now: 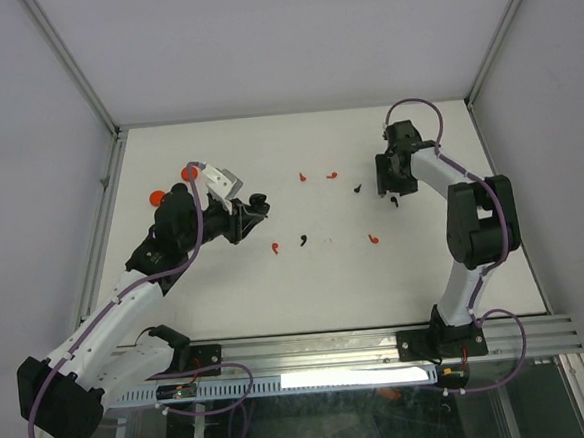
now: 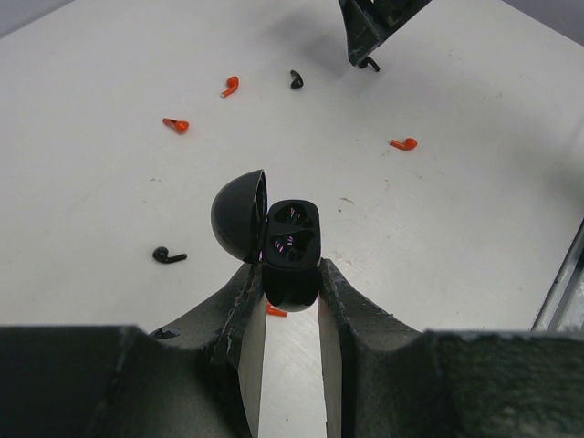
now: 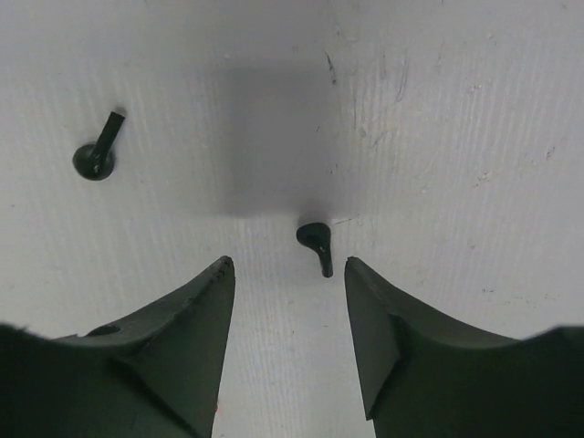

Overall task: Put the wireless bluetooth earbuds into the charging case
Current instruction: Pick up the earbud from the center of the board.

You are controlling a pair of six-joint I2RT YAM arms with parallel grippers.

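sitting at the far left of the white table [image 1: 308, 298], two round red discs [image 1: 190, 171] lie close beside the left arm. next comes the left gripper [image 2: 292, 274], pinching a glossy black charging case [image 2: 292, 246] by its lower half between both fingers [image 2: 342, 319]; the domed lid [image 2: 237, 216] is swung open to the left and two dark wells face the wrist camera. a tiny red comma-shaped earbud [image 2: 276, 311] shows on the table in the gap between those fingers, and a tiny black earbud [image 2: 168, 255] lies just left of the lid. further right, mid-table, red earbuds [image 1: 302, 176] and black earbuds [image 1: 303, 242] lie scattered, well apart from one another. at the right, the right gripper [image 3: 287, 269] points down at the table with its fingers spread wide, gripping nothing; a black short-stemmed earbud [image 3: 316, 243] lies on the surface between the fingertips, touching neither. another black earbud [image 3: 98, 155] rests off to the left in that wrist view.
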